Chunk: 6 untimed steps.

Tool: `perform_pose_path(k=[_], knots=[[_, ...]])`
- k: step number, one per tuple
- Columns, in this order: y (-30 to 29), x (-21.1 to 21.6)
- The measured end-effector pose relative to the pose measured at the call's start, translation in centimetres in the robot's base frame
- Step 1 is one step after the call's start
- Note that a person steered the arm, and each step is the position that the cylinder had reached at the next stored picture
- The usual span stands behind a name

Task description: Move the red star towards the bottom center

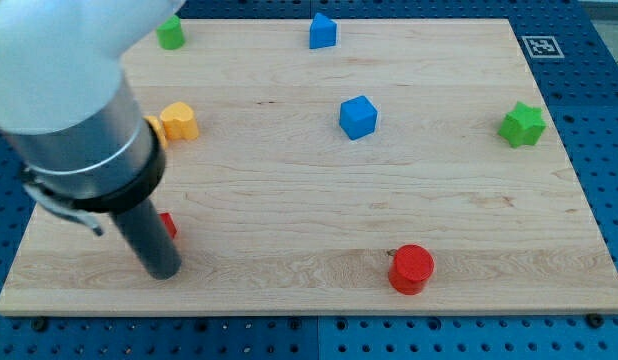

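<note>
My tip (161, 270) sits low at the view's left, pressed up against a red block (168, 224), surely the red star, mostly hidden behind the rod. There's no gripper here, so nothing is held; contact alone does the work. The tip stands in front of the star, not yet well placed, I judge, to shove it right across the desk (289, 190) toward bottom center, where a red cylinder (411, 268) waits nearby.

Pale wooden board (469, 250), blue pegboard surface (599, 120) beneath
</note>
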<state>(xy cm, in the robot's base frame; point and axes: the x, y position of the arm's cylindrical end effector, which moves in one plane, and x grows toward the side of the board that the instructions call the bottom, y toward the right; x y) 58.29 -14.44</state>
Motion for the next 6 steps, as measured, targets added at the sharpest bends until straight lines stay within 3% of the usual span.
perform_pose_path(k=[2, 3, 6], knots=[[-13.3, -2.0], [-9.9, -4.7], [3.0, -3.5]])
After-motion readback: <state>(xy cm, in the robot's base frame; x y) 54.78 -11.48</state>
